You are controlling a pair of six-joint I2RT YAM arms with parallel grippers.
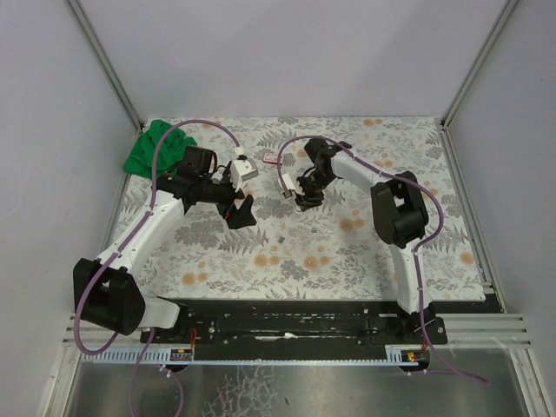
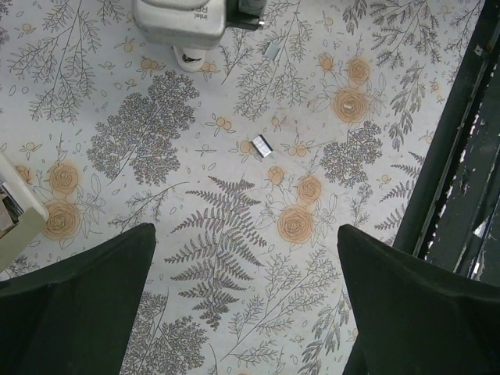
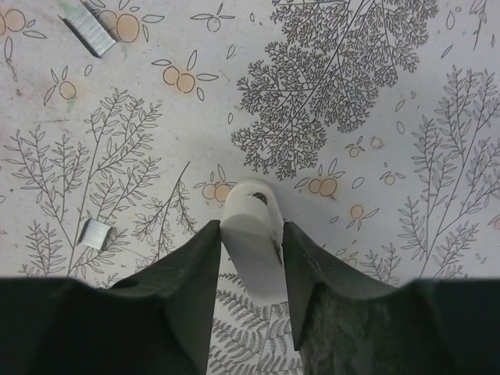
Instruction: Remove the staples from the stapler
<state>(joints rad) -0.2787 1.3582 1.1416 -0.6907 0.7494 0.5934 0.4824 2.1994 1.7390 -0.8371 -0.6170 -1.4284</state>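
While within the right tool (image 3: 250, 228), one stapler (image 3: 251, 266); two staples (image 3: 87, 30) (image 3: 95, 233) nearby

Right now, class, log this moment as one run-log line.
left claw: open, empty | right claw: gripping white stapler | staples: loose strips on table
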